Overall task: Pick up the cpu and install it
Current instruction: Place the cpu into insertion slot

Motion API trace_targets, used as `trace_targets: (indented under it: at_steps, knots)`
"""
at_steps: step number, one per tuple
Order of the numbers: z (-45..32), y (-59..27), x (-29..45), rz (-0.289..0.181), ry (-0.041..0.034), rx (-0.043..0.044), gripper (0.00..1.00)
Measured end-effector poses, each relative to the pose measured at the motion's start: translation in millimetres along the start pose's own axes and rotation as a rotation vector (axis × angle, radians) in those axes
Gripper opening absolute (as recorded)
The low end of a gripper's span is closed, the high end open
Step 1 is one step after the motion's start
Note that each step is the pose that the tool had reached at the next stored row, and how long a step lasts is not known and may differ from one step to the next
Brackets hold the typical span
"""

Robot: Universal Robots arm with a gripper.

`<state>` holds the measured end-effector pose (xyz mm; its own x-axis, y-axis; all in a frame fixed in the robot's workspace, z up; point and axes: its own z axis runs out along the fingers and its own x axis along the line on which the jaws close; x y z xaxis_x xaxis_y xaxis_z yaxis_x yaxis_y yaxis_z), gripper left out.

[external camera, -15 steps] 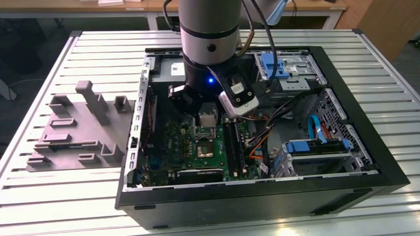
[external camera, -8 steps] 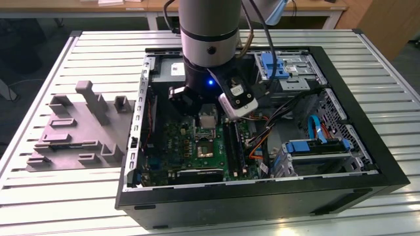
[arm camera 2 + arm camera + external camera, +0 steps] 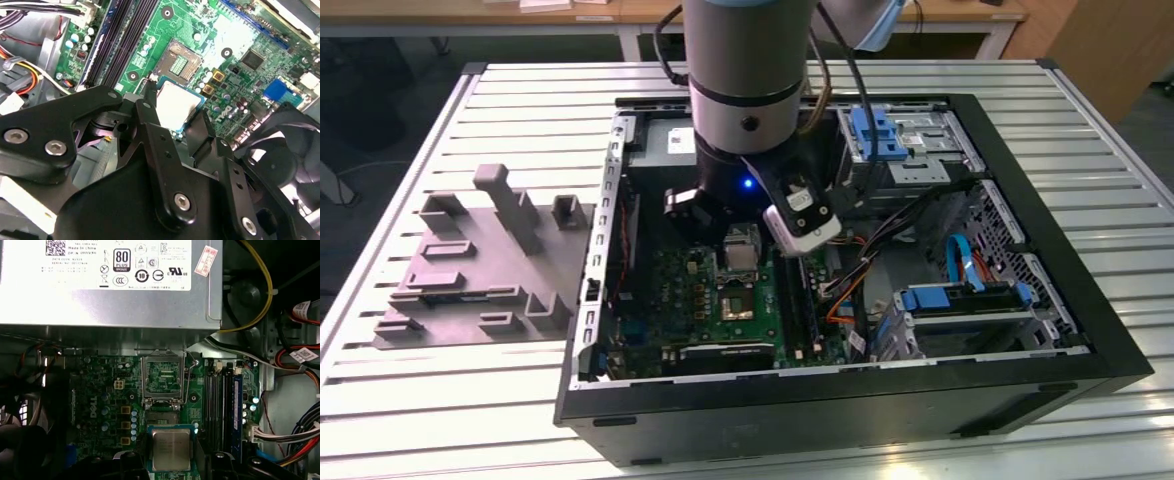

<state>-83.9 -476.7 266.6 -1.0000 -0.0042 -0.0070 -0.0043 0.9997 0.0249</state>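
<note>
Gripping cpu (image 3: 171, 450) between clamped pincer (image 3: 176, 104) tips, near open socket (image 3: 162, 376).

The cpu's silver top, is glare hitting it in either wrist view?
In the second wrist view the small flat square silver-grey cpu is washed nearly white by glare; in the first wrist view it reads evenly dull grey, while the grey metal power supply box catches the brightest light.
</note>
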Motion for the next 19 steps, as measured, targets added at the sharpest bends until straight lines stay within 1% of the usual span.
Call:
trace_targets:
  at_steps: [6, 8, 19]
  knots:
    - [10.8, -8.3, 0.1, 0.0, 0.0, 0.0, 0.47]
    - [14.4, -9.7, 0.1, 0.0, -0.0001, -0.0002, 0.47]
    - [34.2, -11.0, 0.2, 0.0, 0.0, 0.0001, 0.47]
